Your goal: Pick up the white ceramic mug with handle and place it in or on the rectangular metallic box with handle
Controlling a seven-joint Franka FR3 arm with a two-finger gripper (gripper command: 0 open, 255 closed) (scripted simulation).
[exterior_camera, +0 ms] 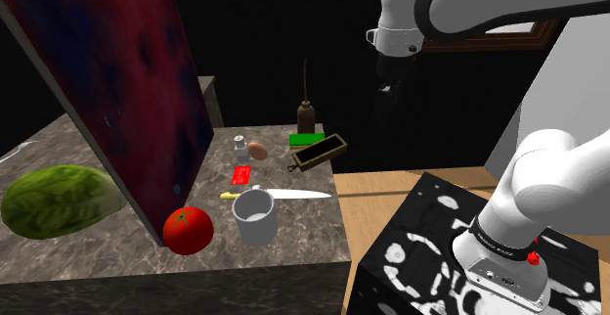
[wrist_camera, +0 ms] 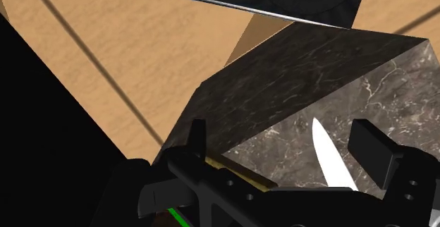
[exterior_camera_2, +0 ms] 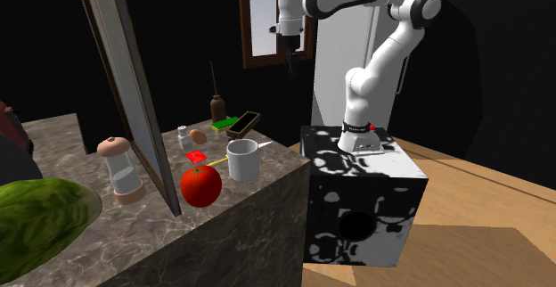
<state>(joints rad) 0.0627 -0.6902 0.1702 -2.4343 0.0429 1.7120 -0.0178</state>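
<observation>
Now, my claw (exterior_camera: 388, 98), open and empty, hangs high above the counter's (exterior_camera: 303, 240) stand-side edge, the white mug (exterior_camera: 254, 215) standing well below it toward the corner nearest the stand.

The dark marble tabletop (exterior_camera: 59, 147) before me carries a white mug (exterior_camera: 254, 215), a red tomato (exterior_camera: 188, 230) and a green lettuce (exterior_camera: 57, 201). A knife (exterior_camera: 298, 194) lies beside the mug, with an open box (exterior_camera: 321, 151) and a brown bottle (exterior_camera: 306, 117) farther off.
</observation>
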